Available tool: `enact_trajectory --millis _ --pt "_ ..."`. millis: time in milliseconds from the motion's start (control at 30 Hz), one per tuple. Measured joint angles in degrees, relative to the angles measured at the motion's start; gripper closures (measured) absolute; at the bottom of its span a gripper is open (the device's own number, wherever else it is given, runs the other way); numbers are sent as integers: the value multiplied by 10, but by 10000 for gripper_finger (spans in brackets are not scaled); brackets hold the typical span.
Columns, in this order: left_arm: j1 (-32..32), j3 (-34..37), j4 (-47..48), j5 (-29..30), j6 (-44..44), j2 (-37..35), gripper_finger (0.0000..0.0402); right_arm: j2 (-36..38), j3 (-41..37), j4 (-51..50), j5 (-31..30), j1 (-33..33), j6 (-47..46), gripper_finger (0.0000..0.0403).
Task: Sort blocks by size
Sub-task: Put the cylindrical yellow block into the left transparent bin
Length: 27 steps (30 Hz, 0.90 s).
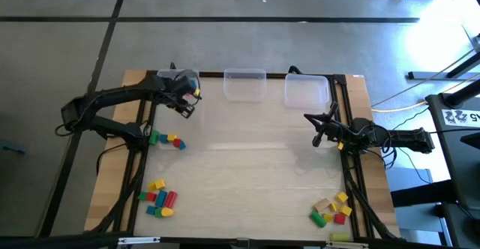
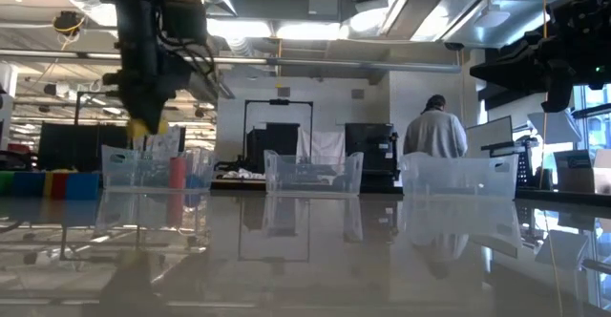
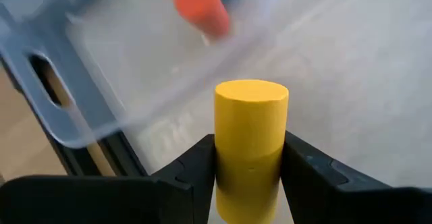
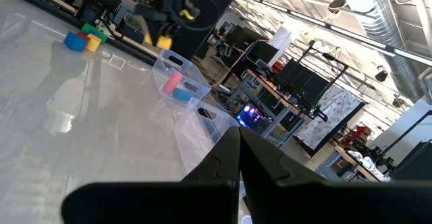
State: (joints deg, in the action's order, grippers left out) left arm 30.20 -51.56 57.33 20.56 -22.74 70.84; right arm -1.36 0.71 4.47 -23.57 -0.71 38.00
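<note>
left gripper (image 3: 248, 183): clamped on the yellow cylinder (image 3: 250, 133), fingers on its curved sides, low on the body
position: raised by the left bin (image 1: 177, 82), which holds a red block (image 3: 200, 8) and a blue one
handling (judged): wood-like, light, rigid; smooth curved faces could twist or slip, flat ends safer
right gripper (image 4: 239, 158): fingers pressed together, nothing held, waiting near the right bin (image 1: 306, 91)
remaining blocks (image 1: 160, 196): loose clusters near the table's near corners and at its left edge

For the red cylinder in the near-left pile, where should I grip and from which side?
Take the red cylinder from straight above, fingers across its round sides at mid-length. It lies on its side at the pile's right edge, so that flank is open; blocks crowd the other flank.
</note>
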Motion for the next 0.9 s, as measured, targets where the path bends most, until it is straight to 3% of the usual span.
enact_trajectory --millis 567,900 --pt "140 -4 -165 19 116 2 262 0 0 0 -12 0 0 391" --pt "174 -4 -195 18 140 2 261 0 0 2 -40 0 13 391"
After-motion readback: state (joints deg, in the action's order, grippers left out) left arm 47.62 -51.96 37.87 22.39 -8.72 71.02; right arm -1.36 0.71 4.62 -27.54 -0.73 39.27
